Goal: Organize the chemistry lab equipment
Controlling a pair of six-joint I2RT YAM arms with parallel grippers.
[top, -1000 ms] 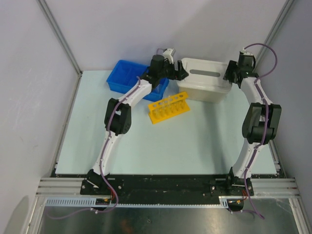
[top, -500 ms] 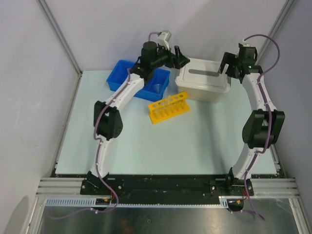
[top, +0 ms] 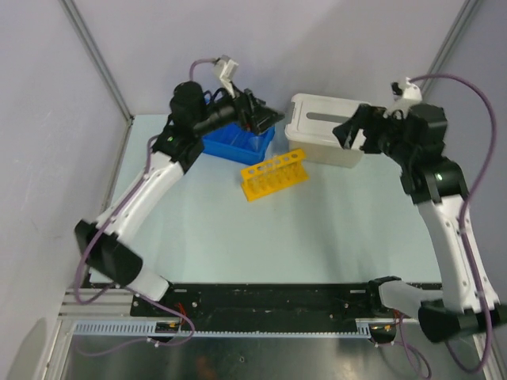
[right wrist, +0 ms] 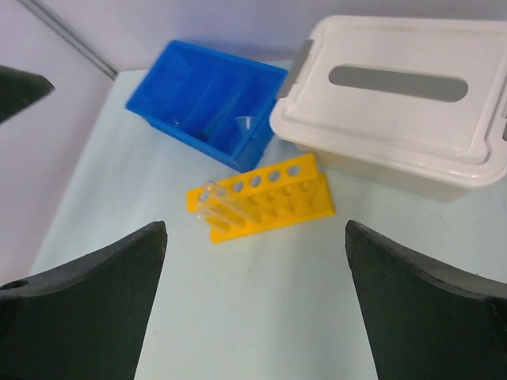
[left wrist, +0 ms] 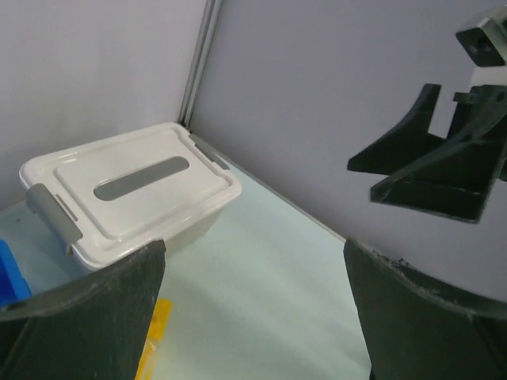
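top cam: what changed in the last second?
Both arms backed off the tub. The left gripper swung left and is now over the right end of the blue bin. The right gripper rose and drew back. Both are open and empty. The tub, blue bin and yellow rack stayed put.

The left arm and right arm are lifted and swung outward; the left gripper is drawn from the white-lidded tub back over the blue bin.
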